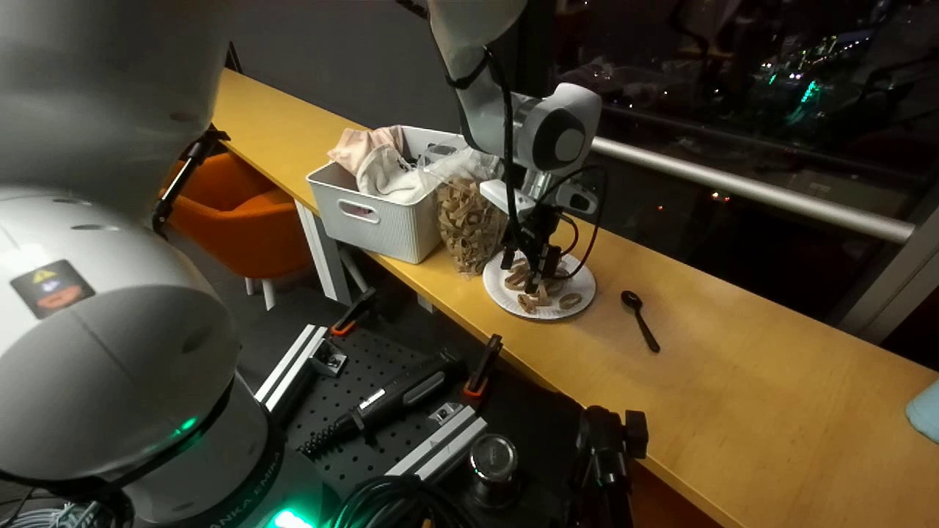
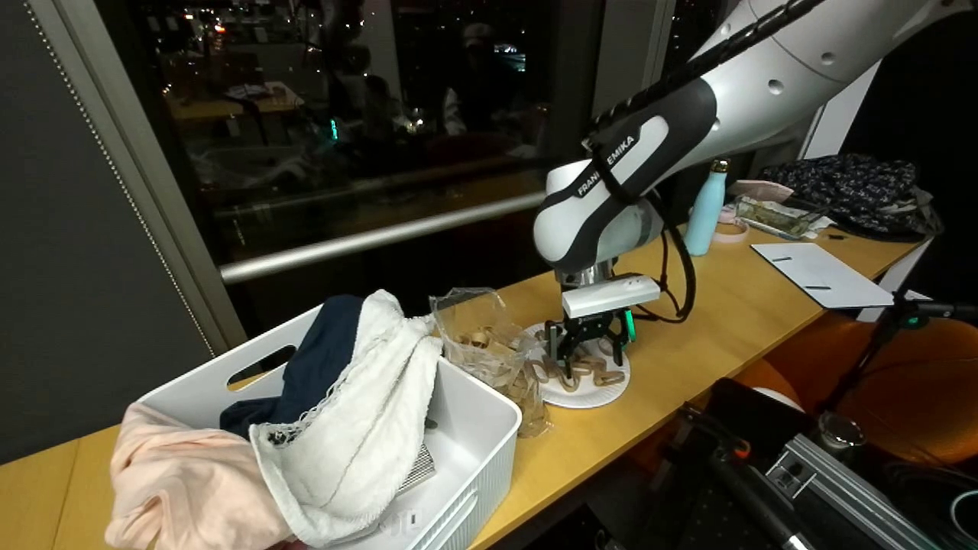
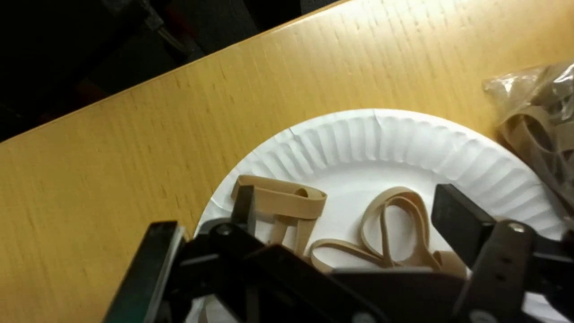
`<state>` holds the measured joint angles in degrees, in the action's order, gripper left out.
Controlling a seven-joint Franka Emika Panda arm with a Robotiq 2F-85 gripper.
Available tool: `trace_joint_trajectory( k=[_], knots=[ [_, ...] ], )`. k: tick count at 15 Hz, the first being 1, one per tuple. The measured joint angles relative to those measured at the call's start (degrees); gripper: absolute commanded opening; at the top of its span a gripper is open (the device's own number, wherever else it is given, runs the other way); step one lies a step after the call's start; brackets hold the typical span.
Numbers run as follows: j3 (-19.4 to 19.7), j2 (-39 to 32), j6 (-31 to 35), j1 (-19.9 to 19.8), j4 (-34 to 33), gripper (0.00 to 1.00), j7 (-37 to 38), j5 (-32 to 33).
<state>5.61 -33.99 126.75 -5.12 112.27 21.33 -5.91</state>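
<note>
The tan rubber bands [image 3: 306,235] lie loose on a white paper plate [image 3: 345,134] just below my gripper [image 3: 353,213], whose fingers [image 3: 459,224] stand wide apart. A folded band [image 3: 280,200] lies at one fingertip, its long axis roughly along the line between my fingers; I cannot tell whether the two touch. Near the other fingertip a looped band [image 3: 420,246] lies crosswise, rounded end pointing toward the table edge [image 3: 197,66] on my base's side. The plate's rim curves past my fingers, and a strip of wooden tabletop [image 3: 134,170] gives me room between it and that edge. On the looped band's side, a clear bag of more bands [image 1: 463,231] stands just past the rim, so room is tight there. Opposite, the tabletop runs on wider, past a black spoon [image 1: 640,320], its handle toward the same edge. A white bin [image 1: 385,238] stands just beyond the bag.
</note>
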Motion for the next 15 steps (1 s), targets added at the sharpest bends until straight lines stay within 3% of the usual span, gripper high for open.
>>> trace_joint_trajectory(
  k=[15],
  knots=[
    [2.9,-0.8,1.6,0.6,-3.2,1.0,4.6,0.0]
  ],
)
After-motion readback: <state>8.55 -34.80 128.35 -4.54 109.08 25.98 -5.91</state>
